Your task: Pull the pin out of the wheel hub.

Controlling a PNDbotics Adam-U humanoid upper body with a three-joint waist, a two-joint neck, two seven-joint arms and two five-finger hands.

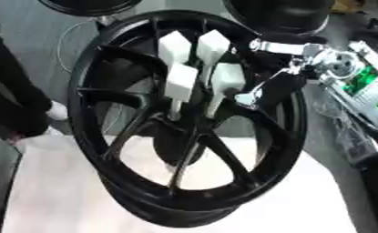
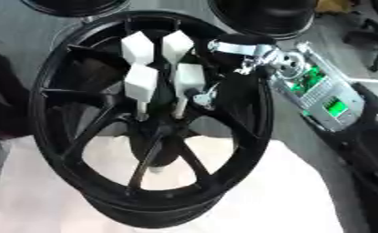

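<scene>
The black wheel hub (image 1: 188, 123) stands on a white cloth (image 1: 56, 191), rim near the cloth's front edge. The right hand (image 2: 156, 68) reaches over its centre, fingers straight and spread; pin indistinguishable.

The wheel (image 1: 188, 123) looks like black painted metal with a glossy, smooth finish that catches highlights along its rim and spokes. The right hand (image 2: 156, 63) has white, matt, plastic-looking finger covers and thin silver rods. Its wrist (image 2: 255, 52) is bright polished metal, with green circuit boards exposed on the forearm (image 2: 319, 95). The table cover (image 1: 72, 191) looks white, matt and soft like cloth.
</scene>
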